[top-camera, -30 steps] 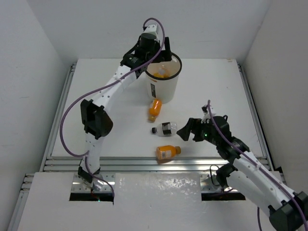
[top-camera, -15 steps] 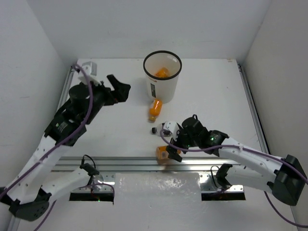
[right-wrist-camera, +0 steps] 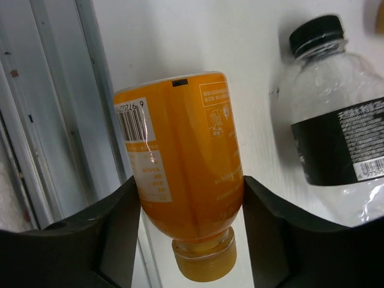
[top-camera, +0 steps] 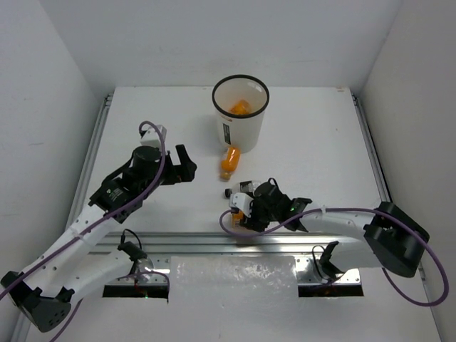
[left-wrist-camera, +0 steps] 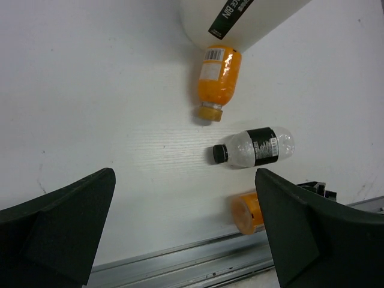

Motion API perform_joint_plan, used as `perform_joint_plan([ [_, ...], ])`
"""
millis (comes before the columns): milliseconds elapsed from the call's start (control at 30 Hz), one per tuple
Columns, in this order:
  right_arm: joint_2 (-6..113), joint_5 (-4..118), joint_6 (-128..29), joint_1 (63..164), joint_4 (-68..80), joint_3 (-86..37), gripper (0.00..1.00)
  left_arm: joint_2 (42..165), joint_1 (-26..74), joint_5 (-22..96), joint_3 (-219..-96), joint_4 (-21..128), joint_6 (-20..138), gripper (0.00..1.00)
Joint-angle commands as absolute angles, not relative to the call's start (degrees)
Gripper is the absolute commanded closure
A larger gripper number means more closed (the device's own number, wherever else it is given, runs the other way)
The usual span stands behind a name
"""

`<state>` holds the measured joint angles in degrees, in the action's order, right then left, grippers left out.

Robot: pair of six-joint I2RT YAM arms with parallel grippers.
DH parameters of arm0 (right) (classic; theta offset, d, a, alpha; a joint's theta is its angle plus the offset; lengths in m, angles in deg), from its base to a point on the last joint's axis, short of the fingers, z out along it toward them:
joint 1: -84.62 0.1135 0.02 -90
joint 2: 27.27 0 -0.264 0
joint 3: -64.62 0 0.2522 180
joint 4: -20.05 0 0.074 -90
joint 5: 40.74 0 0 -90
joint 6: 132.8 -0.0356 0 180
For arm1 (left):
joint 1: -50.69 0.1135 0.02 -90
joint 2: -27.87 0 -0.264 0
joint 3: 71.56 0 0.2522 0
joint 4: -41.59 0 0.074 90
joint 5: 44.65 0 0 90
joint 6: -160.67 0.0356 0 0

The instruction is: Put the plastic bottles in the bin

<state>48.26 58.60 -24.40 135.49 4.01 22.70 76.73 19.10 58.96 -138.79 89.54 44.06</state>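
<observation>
White table [top-camera: 313, 142]: bin [top-camera: 241, 128], orange bottle [left-wrist-camera: 217, 75], clear bottle [left-wrist-camera: 255, 147], second orange bottle [right-wrist-camera: 186, 162].

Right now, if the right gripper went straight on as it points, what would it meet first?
The right gripper would meet the orange bottle lying between its fingers; whether they touch it is unclear.

White links, black joint housings on left arm [top-camera: 85, 226] and right arm [top-camera: 340, 216]; purple cables [top-camera: 163, 153]; black left gripper [left-wrist-camera: 185, 175].
</observation>
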Motion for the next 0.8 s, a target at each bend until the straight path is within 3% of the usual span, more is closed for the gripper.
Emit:
perform_joint_plan([
  [0, 46.2, 58.7, -24.5, 136.4, 13.0, 25.3, 0.46, 74.9, 19.1, 57.7, -136.9, 87.2, 44.0, 0.00],
  [100, 40.3, 60.5, -26.4, 136.3, 15.1, 27.9, 0.62, 72.7, 19.1, 54.8, -132.8, 84.9, 42.8, 0.00],
  [200, 35.0, 63.5, -32.8, 136.3, 15.3, 27.2, 0.69, 70.6, 19.1, 45.7, -127.8, 79.4, 40.3, 0.00],
  [300, 27.0, 63.8, -43.7, 136.4, 20.5, 27.9, 0.71, 68.7, 19.0, 30.3, -121.5, 67.1, 36.9, 0.00],
  [400, 22.2, 49.6, -61.4, 136.2, 22.6, 27.7, 0.67, 66.4, 18.5, 18.8, -114.7, 48.5, 29.8, 0.00],
  [500, 20.4, 47.9, -67.5, 136.2, 25.6, 28.1, 0.69, 64.9, 14.7, 19.3, -111.0, 35.6, 25.9, 0.00],
  [667, 15.9, 55.5, -69.4, 136.1, 40.2, 31.8, 0.70, 70.7, 10.0, 25.0, -114.4, 34.0, 28.1, 0.00],
  [767, 15.7, 57.8, -67.8, 136.1, 38.1, 29.1, 0.70, 75.2, 8.3, 25.1, -115.4, 30.8, 28.2, 0.00],
])
